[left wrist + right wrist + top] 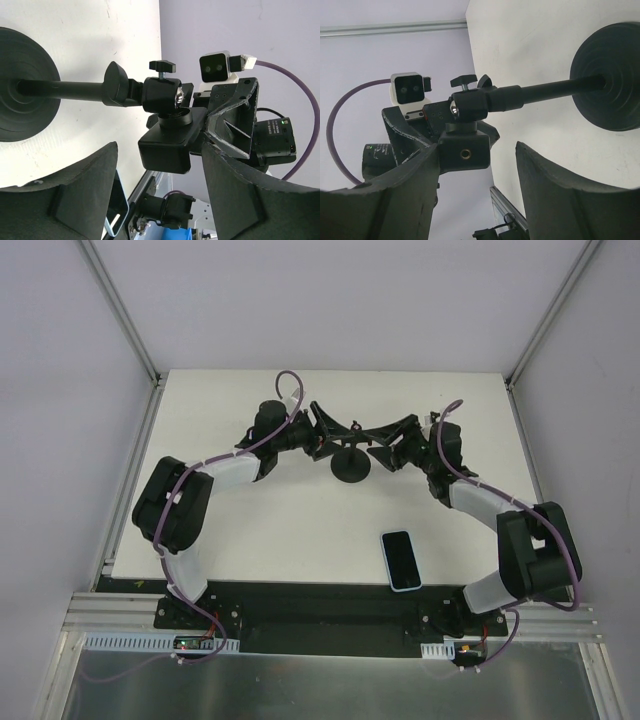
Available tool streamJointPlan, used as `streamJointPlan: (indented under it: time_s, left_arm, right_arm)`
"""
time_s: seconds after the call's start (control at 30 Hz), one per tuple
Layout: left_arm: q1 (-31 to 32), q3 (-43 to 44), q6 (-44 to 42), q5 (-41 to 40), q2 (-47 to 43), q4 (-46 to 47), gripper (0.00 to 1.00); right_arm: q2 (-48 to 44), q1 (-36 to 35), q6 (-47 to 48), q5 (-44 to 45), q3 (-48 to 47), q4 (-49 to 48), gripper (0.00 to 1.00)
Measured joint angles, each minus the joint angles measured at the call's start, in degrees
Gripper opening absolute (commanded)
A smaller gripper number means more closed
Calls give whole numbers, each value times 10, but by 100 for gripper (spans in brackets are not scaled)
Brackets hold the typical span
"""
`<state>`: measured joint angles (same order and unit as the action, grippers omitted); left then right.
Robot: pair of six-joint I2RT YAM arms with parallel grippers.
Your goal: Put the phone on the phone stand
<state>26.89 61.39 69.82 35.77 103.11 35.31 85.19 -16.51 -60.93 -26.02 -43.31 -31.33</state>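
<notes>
phone (401, 560): small flat rectangular smartphone, black screen up, pale light-blue case edge. It lies flat on the white tabletop (260, 530), right of centre and close to the near edge, well apart from both grippers. Nothing touches it.

phone stand (350, 468): small and black, with a round disc base, a thin stem and a boxy black cradle (166, 147) on a ball joint. It stands upright, centre-far on the table.

left gripper (328, 430) is at the left of the stand's head, right gripper (393, 437) at the right. Both have their jaws spread with the cradle in the gap, and neither is clamped. In each wrist view one finger looks right against the cradle block, with a gap on the other side. Can't tell if there's real contact.

Risks, my read:
- Uneven contact: one finger pushes first, and the stand tips on its thin stem or skates on its disc.
- A squeeze on the head could swivel the ball joint and leave the cradle at a bad angle for the phone.
- Two grippers nose to nose over one small part, so fingers could clash.
- The phone lies flat with little edge to pinch. It's by the near edge, so a sloppy scrape could shove it off the white top.

Phone heading: long axis runs near–far, far end leaning slightly left. Can't tell which end is the top.
</notes>
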Motion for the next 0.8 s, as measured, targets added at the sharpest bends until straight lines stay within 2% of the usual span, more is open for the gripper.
streamJointPlan:
  time_s: [0.2,0.37,0.43,0.67,0.8]
  left_arm:
    - [0,12,-1,0,12,-1,54]
    - [0,31,-4,0,18,-7,38]
    - [0,35,-9,1,18,-16,33]
    - [-4,46,-25,1,18,-37,6]
    - [-4,47,-28,1,18,-39,0]
  right_arm:
    - [15,2,-14,-4,-2,-24,56]
    - [34,3,-31,-15,-8,-59,42]
    - [38,3,-36,-18,-8,-69,32]
    - [54,5,-50,-24,-6,-99,8]
    - [60,5,-54,-26,-3,-115,1]
